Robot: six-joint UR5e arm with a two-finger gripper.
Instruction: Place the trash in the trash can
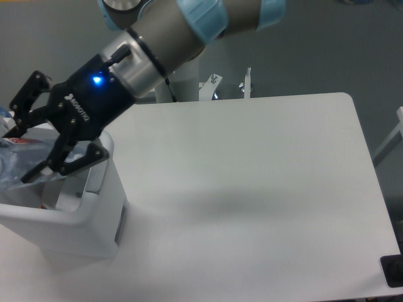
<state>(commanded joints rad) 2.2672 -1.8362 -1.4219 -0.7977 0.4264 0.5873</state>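
"ROBOTIQ" is printed on the gripper [17, 154], which clamps the bottle [16, 165] lying roughly level over the bin [94, 217].

Trash can [94, 220] mouth blocked: tool [19, 154] plus held bottle [16, 167] sit over the opening. Bench [252, 189] right of the can is open for passage.

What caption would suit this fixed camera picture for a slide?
Robot gripper holding a crushed plastic bottle over the open white trash can on the table.
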